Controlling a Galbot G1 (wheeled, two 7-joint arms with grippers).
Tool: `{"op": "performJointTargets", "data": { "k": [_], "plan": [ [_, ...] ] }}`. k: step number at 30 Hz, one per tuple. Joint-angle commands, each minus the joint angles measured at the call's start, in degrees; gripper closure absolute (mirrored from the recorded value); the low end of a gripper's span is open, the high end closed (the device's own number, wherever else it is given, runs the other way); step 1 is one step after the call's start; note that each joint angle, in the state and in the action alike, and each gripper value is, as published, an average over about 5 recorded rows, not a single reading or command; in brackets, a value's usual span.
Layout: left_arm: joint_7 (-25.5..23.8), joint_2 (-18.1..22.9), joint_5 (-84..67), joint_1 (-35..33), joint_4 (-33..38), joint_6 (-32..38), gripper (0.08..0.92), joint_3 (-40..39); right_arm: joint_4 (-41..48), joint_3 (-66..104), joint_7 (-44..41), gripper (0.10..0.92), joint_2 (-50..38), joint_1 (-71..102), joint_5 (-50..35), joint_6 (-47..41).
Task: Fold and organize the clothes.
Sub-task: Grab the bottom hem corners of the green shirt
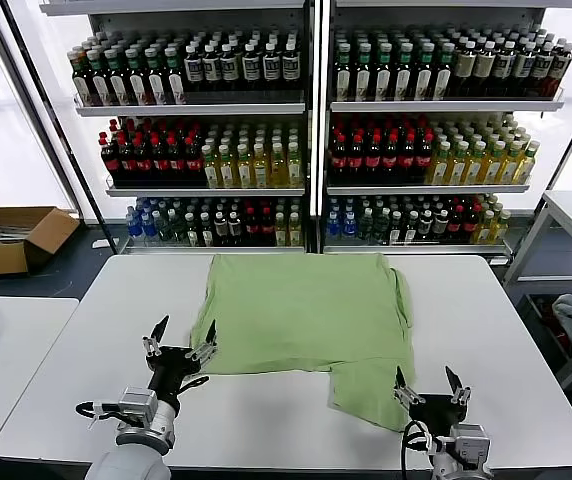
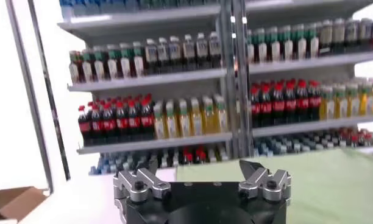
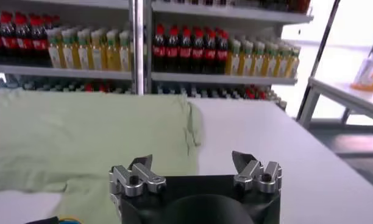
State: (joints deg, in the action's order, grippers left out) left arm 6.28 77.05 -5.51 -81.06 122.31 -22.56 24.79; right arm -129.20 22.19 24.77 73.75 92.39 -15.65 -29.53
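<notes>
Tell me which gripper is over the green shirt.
The right gripper: open, it hovers over the shirt's near flap. The left gripper, also open, sits across the shirt's left edge, its right finger over the cloth.

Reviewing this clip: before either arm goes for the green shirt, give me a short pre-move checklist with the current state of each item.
1. Left gripper open, nothing between its fingers: ok.
2. Right gripper open, nothing held: ok.
3. Green shirt lies spread on the white table, no part over the edge: ok.
4. Shirt fully flat: not ok; the right-side sleeve is bunched and a flap hangs toward the near edge.
5. Left gripper at the shirt's near left corner, right gripper at the near flap: ok.
6. Chest print and buttons facing up: cannot tell; only plain green shows.
</notes>
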Motion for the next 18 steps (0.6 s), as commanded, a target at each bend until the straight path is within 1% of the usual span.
{"op": "performJointTargets", "data": {
  "k": [1, 8, 18],
  "plan": [
    [-0.84, -1.69, -2.09, 2.23, -4.64, -6.52, 0.177, -0.53, 0.59, -1.64, 2.00, 0.203, 0.53, 0.52, -0.85, -0.56],
    [-1.63, -2.94, -4.55, 2.78, -7.05, -8.14, 0.177, -0.62, 1.72, -5.28, 3.47, 0.203, 2.17, -0.51, 1.71, -2.09],
    [-2.40, -4.24, -7.46, 5.64, -12.65, -8.19, 0.177, 1.14, 2.86, -7.05, 4.26, 0.203, 3.58, -0.74, 2.23, -2.24]
  ]
}}
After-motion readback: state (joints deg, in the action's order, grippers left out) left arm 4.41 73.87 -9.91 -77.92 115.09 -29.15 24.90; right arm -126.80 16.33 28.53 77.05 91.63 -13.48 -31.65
